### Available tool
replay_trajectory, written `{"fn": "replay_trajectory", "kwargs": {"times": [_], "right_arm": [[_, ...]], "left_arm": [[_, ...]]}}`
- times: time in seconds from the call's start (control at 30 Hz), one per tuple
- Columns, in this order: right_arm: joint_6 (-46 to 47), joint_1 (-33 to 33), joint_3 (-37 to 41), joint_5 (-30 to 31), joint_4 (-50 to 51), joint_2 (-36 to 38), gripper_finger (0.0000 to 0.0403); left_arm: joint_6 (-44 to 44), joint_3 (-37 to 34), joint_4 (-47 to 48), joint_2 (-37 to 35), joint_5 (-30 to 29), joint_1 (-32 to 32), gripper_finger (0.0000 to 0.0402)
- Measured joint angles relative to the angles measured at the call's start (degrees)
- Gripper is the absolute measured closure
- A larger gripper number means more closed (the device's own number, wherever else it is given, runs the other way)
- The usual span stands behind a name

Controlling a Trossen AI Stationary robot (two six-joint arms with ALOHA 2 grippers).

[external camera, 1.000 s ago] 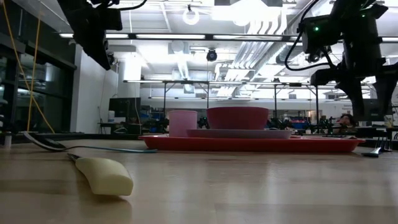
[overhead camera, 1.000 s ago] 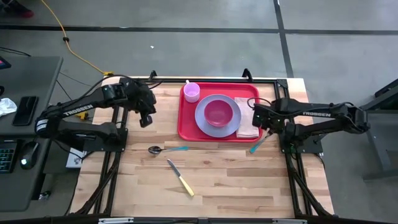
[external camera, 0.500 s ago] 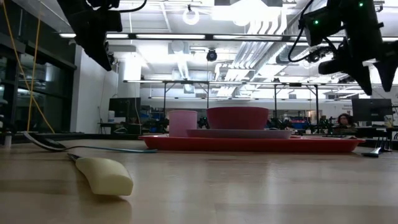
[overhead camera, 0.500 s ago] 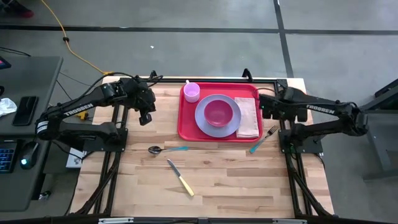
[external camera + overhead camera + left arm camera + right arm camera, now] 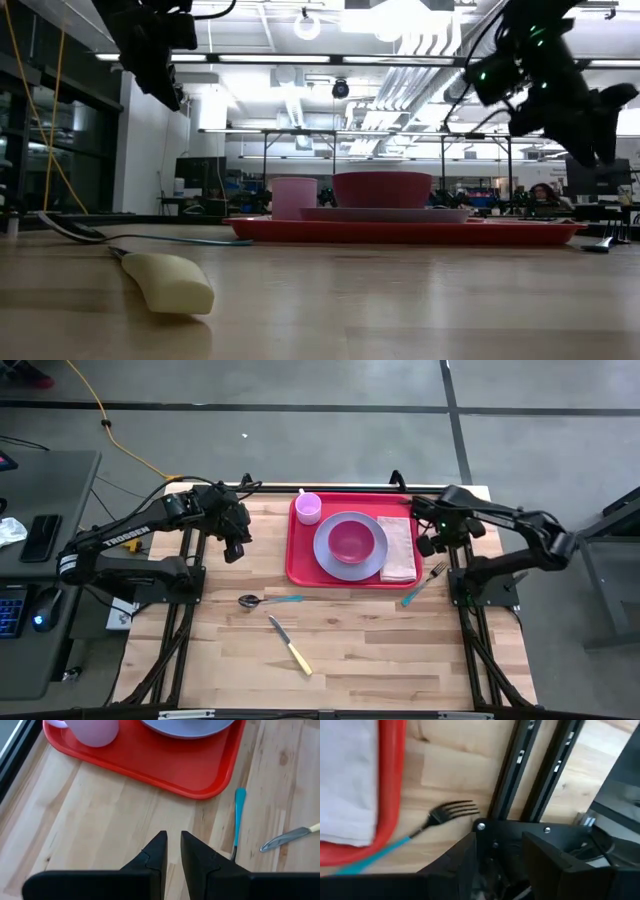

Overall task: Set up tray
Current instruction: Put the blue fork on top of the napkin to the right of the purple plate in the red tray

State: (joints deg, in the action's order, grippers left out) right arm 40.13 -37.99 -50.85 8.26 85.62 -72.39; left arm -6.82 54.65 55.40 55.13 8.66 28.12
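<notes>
The red tray (image 5: 298,560) lies at the table's far middle. On it are a lavender plate (image 5: 328,558) with a pink bowl (image 5: 350,541), a pink cup (image 5: 308,508) and a white napkin (image 5: 398,550). A teal-handled fork (image 5: 424,584) lies on the wood just right of the tray. A spoon (image 5: 262,600) and a pale-handled knife (image 5: 291,646) lie nearer the front. My left gripper (image 5: 173,845) hovers left of the tray, its fingers a narrow gap apart with nothing between. My right gripper (image 5: 430,542) hangs open above the tray's right edge, clear of the fork (image 5: 451,813).
Black frame rails (image 5: 455,610) and the right arm's base (image 5: 485,582) stand close beside the fork. A desk with a keyboard (image 5: 12,605) is off the table's left. Bare wood (image 5: 380,650) stretches across the near half of the table.
My right gripper has risen from just above the fork and drawn toward the table's far edge, rolling about its own axis as it went. The fork stays where it lay beside the tray.
</notes>
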Motion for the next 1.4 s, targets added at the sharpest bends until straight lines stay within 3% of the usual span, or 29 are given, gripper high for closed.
{"fn": "replay_trajectory", "kwargs": {"times": [0.27, 0.83, 1.03, 1.4], "right_arm": [[-8.5, 0.8, 0.5, -2.2, -0.3, -10.3, 0.0266], [-20.2, 21.9, 4.9, -2.2, -8.9, -11.8, 0.0266], [-24.1, 26.8, 6.0, -2.3, -11.2, -7.6, 0.0266], [-28.7, 33.4, 6.3, -4.3, -11.0, 7.4, 0.0266]], "left_arm": [[1.8, 0.0, 0.0, 0.0, 0.0, 0.0, 0.0316], [2.3, 0.0, 0.0, 0.0, -0.1, 0.0, 0.0316], [2.5, 0.0, 0.0, 0.0, 1.5, 0.0, 0.0316], [4.2, 0.0, 0.0, 0.0, 4.5, 0.0, 0.0316]]}}
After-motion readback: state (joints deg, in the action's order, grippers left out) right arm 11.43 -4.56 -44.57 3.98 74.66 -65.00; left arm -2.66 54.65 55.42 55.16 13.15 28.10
